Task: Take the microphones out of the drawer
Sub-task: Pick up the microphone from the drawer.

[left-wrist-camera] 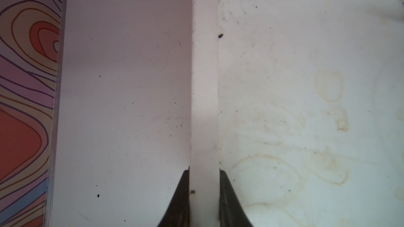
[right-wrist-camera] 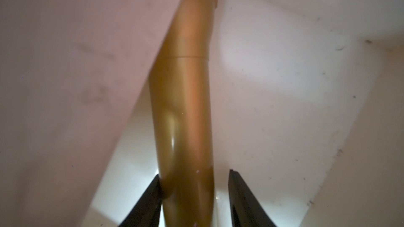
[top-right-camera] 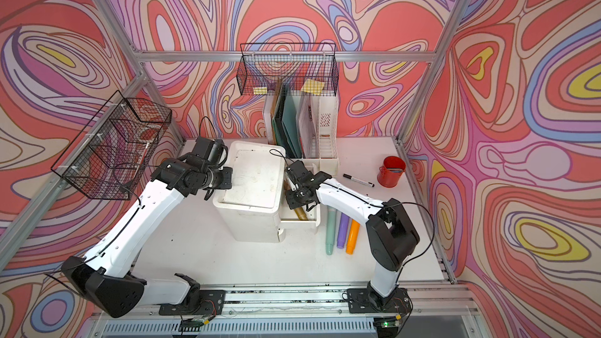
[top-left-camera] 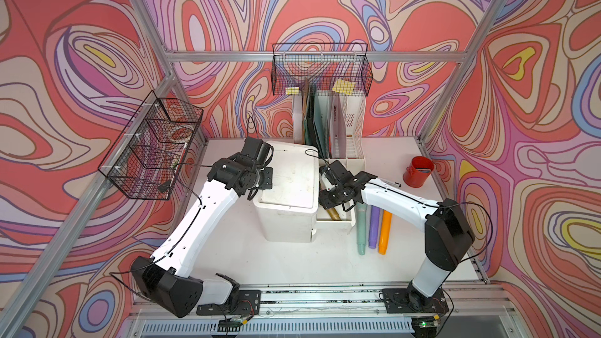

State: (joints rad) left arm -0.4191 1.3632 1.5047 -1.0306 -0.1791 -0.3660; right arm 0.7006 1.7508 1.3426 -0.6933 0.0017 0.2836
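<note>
- Bracing the white drawer unit (top-left-camera: 289, 186) in both top views, the left gripper (top-left-camera: 265, 178) sat on the unit's top edge, on the side away from the drawer (top-left-camera: 334, 226). It was probably there to keep the unit from sliding.
- The drawer stood pulled out of the unit. The right gripper (top-left-camera: 328, 196) reached down into it over the gold microphone (top-left-camera: 335, 214), which lay lengthwise inside.
- In a top view, three coloured cylinders (top-right-camera: 340, 229) lay just past the drawer's outer wall and a file rack (top-right-camera: 322, 144) stood behind the unit. Only the way upward was free, so a straight lift looked the safest exit.
- In the left wrist view, the fingers (left-wrist-camera: 181, 193) were closed on the unit's raised rim (left-wrist-camera: 204, 84), one on each side, and held nothing else.
- In the right wrist view, the microphone (right-wrist-camera: 185, 97) ran between the right fingers (right-wrist-camera: 244, 197). One touched the handle and the other stood just clear, so the jaws straddled it partly open and had not clamped it.
- A pale slab, likely the unit's body, crossed the handle's far part, and the drawer wall closed the opposite side. That left little sideways room.
</note>
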